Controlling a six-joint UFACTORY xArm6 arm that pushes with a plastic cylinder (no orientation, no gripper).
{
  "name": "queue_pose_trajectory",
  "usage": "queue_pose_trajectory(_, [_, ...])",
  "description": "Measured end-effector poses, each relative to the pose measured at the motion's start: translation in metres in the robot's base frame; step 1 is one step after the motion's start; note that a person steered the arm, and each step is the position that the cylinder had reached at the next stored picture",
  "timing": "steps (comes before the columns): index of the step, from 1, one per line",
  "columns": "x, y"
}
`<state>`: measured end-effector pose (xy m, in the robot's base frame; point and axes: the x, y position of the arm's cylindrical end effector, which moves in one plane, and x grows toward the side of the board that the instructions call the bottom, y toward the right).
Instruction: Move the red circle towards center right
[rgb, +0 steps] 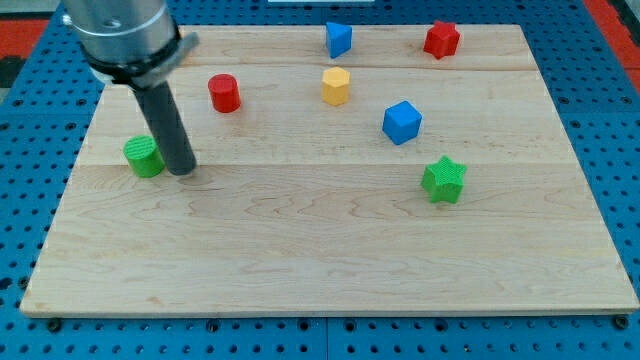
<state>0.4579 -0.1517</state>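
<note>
While my tip (183, 170) sits on the wooden board (330, 260) at the left, just right of the green round block (144, 156), it holds nothing and touches no block that I can tell. The red circle (224, 93) stands farther back, a little to the right, apart from it.

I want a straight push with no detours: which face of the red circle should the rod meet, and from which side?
Meet the red circle on its curved wall facing the view's left, centred so it doesn't roll off sideways. My tip now sits below-left of it, beside the green circle. Aim lower-right, probably below the yellow block and blue cube.
</note>
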Motion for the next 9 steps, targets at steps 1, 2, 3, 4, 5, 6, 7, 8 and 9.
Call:
queue_pose_trajectory(1, [-0.016, -0.041])
queue_pose_trajectory(2, [-0.060, -0.055])
queue_pose_trajectory(3, [-0.075, -0.043])
queue_pose_trajectory(4, [-0.094, -0.037])
queue_pose_trajectory(5, [-0.110, -0.035])
queue_pose_trajectory(6, [-0.128, -0.035])
queue_pose_trajectory(7, [-0.128, -0.035])
queue_pose_trajectory(8, [-0.128, -0.034])
queue_pose_trajectory(9, [-0.128, -0.030])
